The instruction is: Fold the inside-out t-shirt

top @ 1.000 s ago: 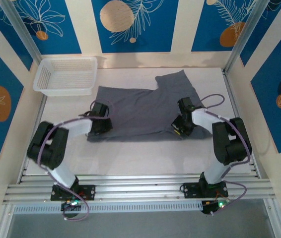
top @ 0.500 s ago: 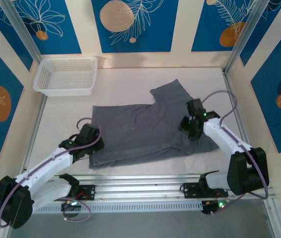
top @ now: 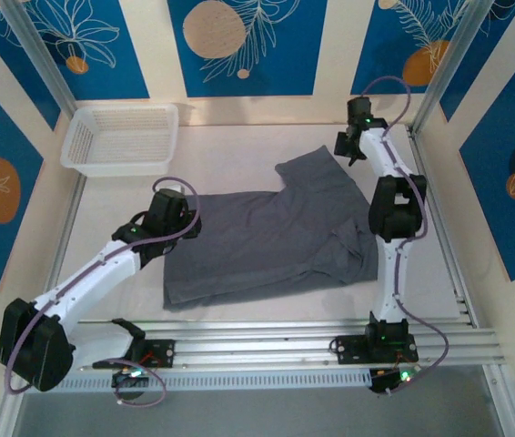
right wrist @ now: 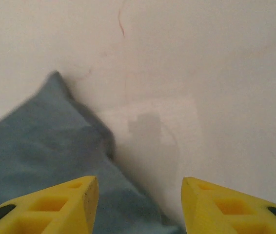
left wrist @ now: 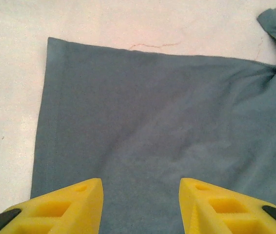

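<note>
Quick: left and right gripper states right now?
Left gripper: open, holding nothing, over the t-shirt.
Right gripper: open, holding nothing.

A dark grey t-shirt (top: 267, 237) lies spread flat on the white table (top: 239, 150), one sleeve reaching toward the far right. The left gripper (top: 174, 223) hangs over the shirt's left edge. The right gripper (top: 348, 150) sits just beside the sleeve tip — jaws seemingly apart, though small here. A white mesh basket (top: 116, 167) stands far left — clear of the shirt.
</note>
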### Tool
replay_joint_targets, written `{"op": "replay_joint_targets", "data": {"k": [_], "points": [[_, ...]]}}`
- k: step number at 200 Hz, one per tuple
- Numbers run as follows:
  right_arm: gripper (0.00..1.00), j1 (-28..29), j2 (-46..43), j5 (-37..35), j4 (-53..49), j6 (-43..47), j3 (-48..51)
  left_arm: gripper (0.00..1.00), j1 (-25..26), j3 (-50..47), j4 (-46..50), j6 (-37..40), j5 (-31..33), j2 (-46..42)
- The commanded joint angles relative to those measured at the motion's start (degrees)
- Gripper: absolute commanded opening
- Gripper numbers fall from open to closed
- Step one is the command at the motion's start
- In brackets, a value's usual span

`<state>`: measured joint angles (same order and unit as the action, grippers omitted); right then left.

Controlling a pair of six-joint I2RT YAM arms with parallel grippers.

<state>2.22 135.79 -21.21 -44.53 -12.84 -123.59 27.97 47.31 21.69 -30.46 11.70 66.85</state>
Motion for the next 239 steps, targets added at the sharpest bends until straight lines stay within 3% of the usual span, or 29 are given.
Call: {"op": "replay_joint_targets", "data": {"k": [1,29,67,95,115,135,149,197,216,239], "points": [[0.52,-0.3,3.8,-0.6,-9.4,5.8,-5.5,0.46,-1.4,1.4,-0.3,3.7,-3.6,0.1],[0.51,-0.6,6.8,-0.8,-12.8,6.8,-7.7,0.49,-3.1,1.6,0.8,3.5,-3.9,1.1],[0.52,-0.5,6.1,4.3,-12.3,6.2,-3.5,0.51,-5.3,3.0,0.8,1.0,-5.7,4.6],[0.48,-0.8,8.1,4.3,-13.4,6.3,-5.0,0.53,-7.7,7.7,4.6,-2.0,-3.4,10.2],[0.39,-1.3,8.4,6.3,-13.7,5.9,-6.2,0.6,-10.1,11.4,4.7,-3.6,-1.4,15.3],[0.14,-1.8,7.7,9.5,-14.4,5.5,-8.0,0.68,-13.2,14.2,1.9,-3.1,-3.4,21.0],[0.0,-2.4,5.2,11.8,-14.0,5.0,-7.7,0.71,-15.4,17.0,1.3,-3.0,-3.8,25.4],[0.0,-2.8,-15.8,14.6,1.8,0.3,13.5,0.72,-18.9,27.7,3.0,-0.8,-2.4,37.8],[0.0,-3.3,-21.5,17.1,7.9,-2.1,22.1,0.64,-19.6,31.4,3.6,-0.3,-4.3,42.0],[0.0,-3.4,-22.4,19.3,8.3,-2.9,24.1,0.55,-20.0,36.0,5.9,-0.4,-6.6,46.6]]}}
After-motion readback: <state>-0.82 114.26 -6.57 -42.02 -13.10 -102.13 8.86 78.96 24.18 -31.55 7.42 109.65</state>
